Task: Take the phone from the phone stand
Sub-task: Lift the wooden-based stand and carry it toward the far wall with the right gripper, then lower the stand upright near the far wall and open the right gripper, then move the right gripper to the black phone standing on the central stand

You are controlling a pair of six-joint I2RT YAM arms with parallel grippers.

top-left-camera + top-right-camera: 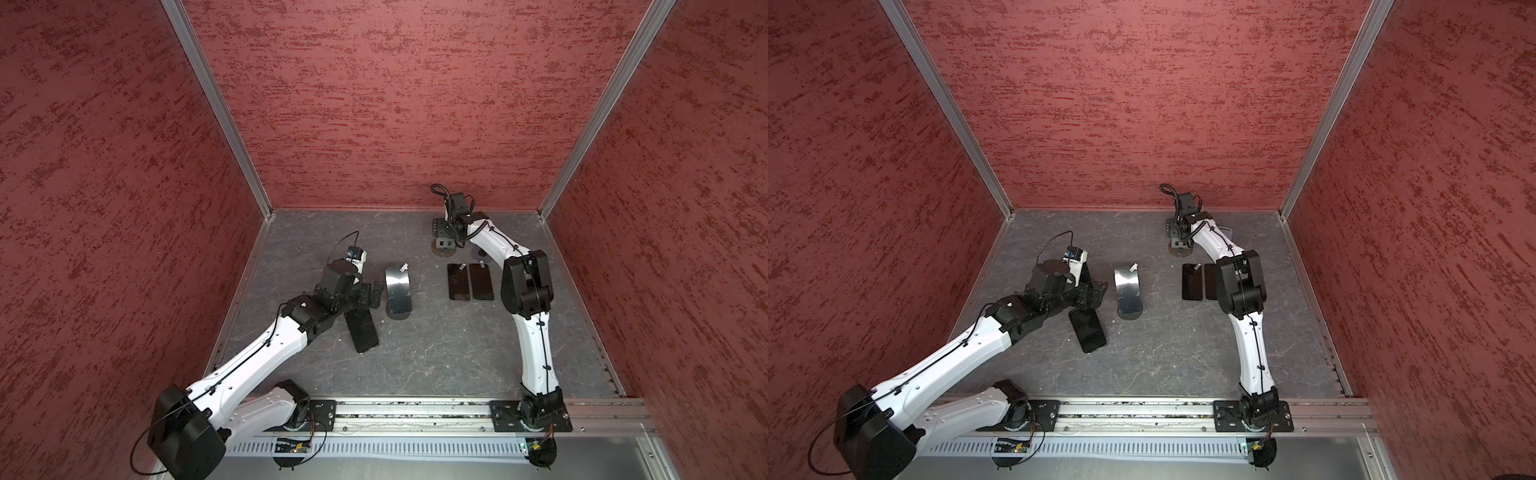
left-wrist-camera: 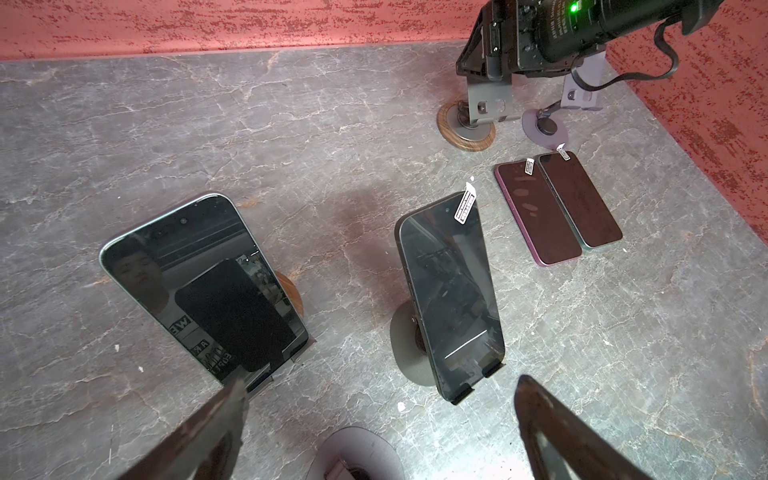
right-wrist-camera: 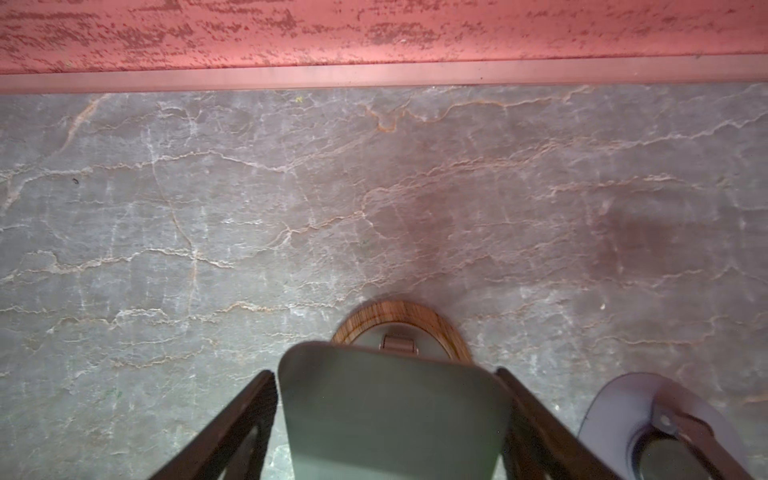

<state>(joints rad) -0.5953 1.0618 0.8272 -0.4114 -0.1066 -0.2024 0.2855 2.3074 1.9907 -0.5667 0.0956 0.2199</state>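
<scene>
The black phone (image 1: 361, 330), left of the middle in a top view, still leans on its wood-foot stand (image 2: 293, 293); the shiny dark phone (image 1: 397, 291) beside it too. Two flat dark phones (image 1: 459, 281), right of them, are off. Left gripper (image 2: 380, 384): wide, empty. Right gripper (image 3: 384, 372) sits around a bare grey stand plate (image 3: 390, 415); squeezing or not, I cannot tell.

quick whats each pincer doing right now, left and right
left pincer: open, holding nothing.
right pincer: jaws flank the empty phone stand; gripping it or not cannot be told.
</scene>
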